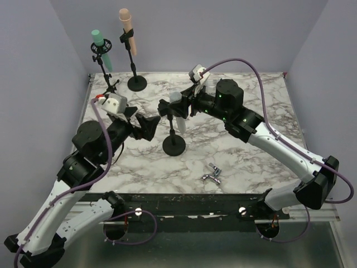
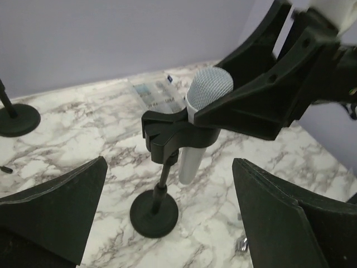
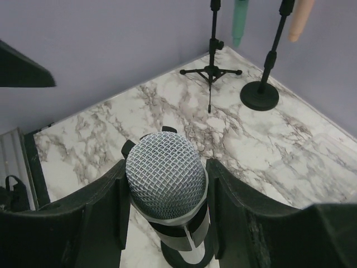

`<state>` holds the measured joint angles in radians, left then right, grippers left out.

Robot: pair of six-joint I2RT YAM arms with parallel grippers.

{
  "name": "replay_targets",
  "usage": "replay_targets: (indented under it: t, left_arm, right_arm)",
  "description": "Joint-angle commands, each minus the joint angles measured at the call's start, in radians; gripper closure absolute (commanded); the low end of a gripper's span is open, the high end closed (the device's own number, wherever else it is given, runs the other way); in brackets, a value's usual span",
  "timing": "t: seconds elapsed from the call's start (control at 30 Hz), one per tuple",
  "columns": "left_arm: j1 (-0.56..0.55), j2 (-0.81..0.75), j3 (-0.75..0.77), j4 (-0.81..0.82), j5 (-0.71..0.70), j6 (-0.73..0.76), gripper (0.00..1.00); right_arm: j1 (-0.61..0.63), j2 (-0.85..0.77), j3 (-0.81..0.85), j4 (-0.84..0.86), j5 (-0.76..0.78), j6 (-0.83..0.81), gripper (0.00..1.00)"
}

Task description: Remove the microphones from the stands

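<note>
microphone [image 3: 165,181] sat in its stand [image 2: 155,215], right fingers [image 3: 234,218] clenched on its head; left fingers [image 2: 56,206] spread wide nearby.

No lettering can be read anywhere; print on the clear sheet [image 2: 156,94] is blurred.

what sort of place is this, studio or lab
Likely a robot lab test cell: plain lilac walls box in a marble-pattern table, with two robot arms bolted at its near edge.
</note>
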<state>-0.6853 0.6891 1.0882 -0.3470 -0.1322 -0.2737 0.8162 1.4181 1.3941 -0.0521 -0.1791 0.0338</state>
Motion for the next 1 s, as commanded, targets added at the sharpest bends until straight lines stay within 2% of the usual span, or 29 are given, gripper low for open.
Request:
replay_targets:
  t: [0.0, 0.1, 0.17, 0.23, 0.27, 0.3, 0.33, 0.6, 0.67, 0.8, 0.97]
  left_arm:
    - [0.167, 0.116, 0.025, -0.113, 0.434, 0.073, 0.01]
    - [0.280, 0.154, 0.001, -0.037, 0.645, 0.136, 0.01]
    - [0.333, 0.159, -0.059, 0.088, 0.752, 0.201, 0.02]
    - [0.348, 0.166, -0.089, 0.152, 0.770, 0.248, 0.01]
    - [0.358, 0.180, -0.091, 0.158, 0.787, 0.265, 0.01]
    - [0.400, 0.228, -0.066, 0.121, 0.894, 0.301, 0.01]
    - [0.411, 0.251, -0.050, 0.106, 0.938, 0.302, 0.02]
    - [0.433, 0.396, 0.075, 0.009, 0.983, 0.403, 0.02]
    - [0.445, 0.429, 0.103, -0.008, 1.030, 0.429, 0.03]
    - [0.494, 0.435, 0.033, 0.153, 1.165, 0.360, 0.05]
    - [0.497, 0.468, 0.029, 0.154, 1.214, 0.364, 0.10]
  right_arm:
    - [-0.022, 0.033, -0.021, -0.081, -0.245, -0.021, 0.99]
    - [-0.033, 0.051, -0.010, -0.097, -0.280, -0.019, 0.99]
    - [-0.036, 0.060, 0.000, -0.119, -0.287, -0.022, 0.99]
    - [-0.038, 0.060, -0.001, -0.120, -0.285, -0.022, 0.99]
    - [-0.038, 0.061, 0.000, -0.122, -0.289, -0.022, 0.99]
    - [-0.040, 0.061, -0.003, -0.125, -0.304, -0.019, 0.99]
    - [-0.041, 0.060, -0.003, -0.124, -0.305, -0.018, 0.99]
    - [-0.045, 0.100, 0.020, -0.126, -0.351, -0.009, 0.99]
    - [-0.047, 0.108, 0.027, -0.135, -0.355, -0.010, 0.99]
    - [-0.052, 0.108, 0.027, -0.139, -0.352, -0.017, 0.99]
    - [-0.058, 0.115, 0.044, -0.159, -0.348, -0.022, 0.99]
